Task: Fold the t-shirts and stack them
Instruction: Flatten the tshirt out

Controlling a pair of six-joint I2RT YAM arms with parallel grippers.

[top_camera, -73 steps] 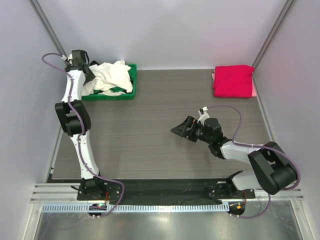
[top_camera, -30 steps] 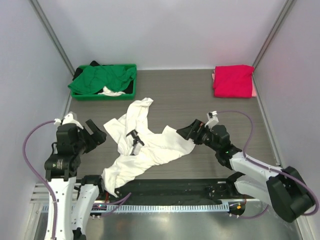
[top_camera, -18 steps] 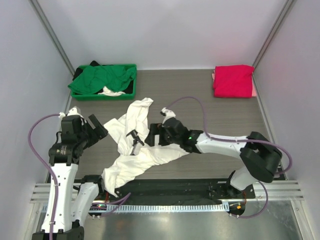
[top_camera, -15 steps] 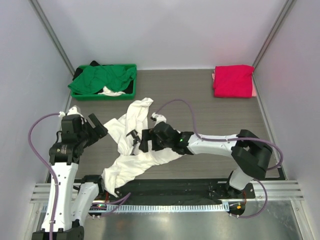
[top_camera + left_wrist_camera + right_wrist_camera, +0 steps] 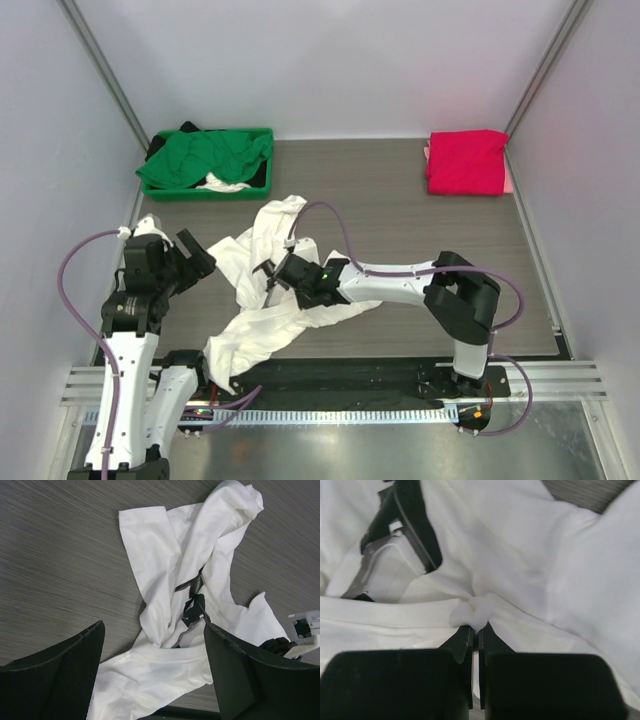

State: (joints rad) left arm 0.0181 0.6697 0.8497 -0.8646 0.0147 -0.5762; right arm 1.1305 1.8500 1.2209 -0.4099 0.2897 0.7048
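Note:
A large white t-shirt (image 5: 250,330) lies crumpled on the table left of centre, and lies in the middle of the left wrist view (image 5: 165,570) and fills the right wrist view (image 5: 545,555). My right gripper (image 5: 286,274) reaches across to its middle, shut on a small pinched fold of the white cloth (image 5: 476,629). My left gripper (image 5: 198,256) hangs open at the shirt's left edge, its wide-spread jaws (image 5: 154,626) above the cloth and holding nothing. A green t-shirt (image 5: 205,155) is heaped in the bin. A bright pink-red t-shirt (image 5: 465,162) lies folded at the back right.
The green plastic bin (image 5: 225,194) stands at the back left, with some white cloth (image 5: 222,183) under the green tee. A small black and grey print is on the white shirt beside my right fingers (image 5: 395,555). Walls close in both sides.
My right arm has swept left across the table to the middle of the white shirt, and its jaws have shut on a fold. The left gripper has moved from the bin to the shirt's left edge.

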